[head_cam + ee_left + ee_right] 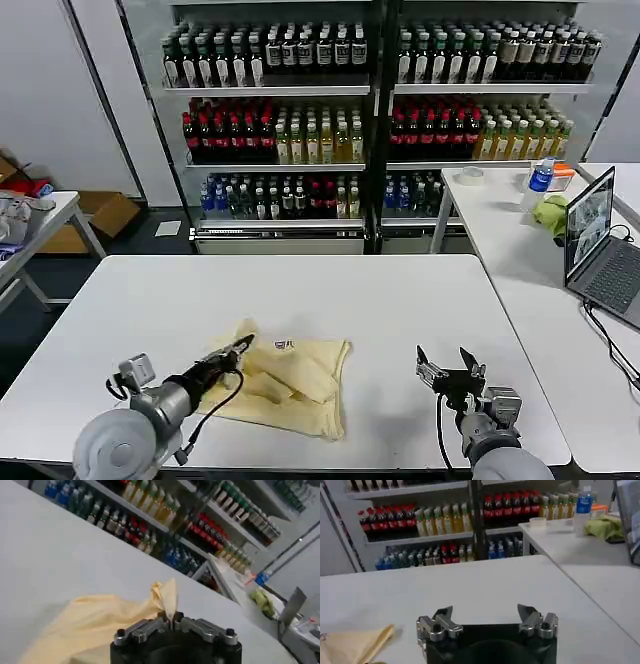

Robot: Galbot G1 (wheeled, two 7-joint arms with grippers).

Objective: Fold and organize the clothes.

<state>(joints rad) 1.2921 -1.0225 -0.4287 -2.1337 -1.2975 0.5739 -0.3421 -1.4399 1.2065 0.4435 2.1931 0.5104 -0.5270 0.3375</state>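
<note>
Pinching T-shirt (285, 378) edge, left tool (240, 349) hides grip point; right tool (447, 362) spread, idle nearby.

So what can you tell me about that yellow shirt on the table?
The shirt is pale cream-yellow, thin and soft, with a small white label at the neck. It lies crumpled and partly folded over itself on the white table, toward the robot's left. The left claw is shut on its edge, pinching up a bit of cloth. The right claw is open, off to the side and not touching it.
</note>
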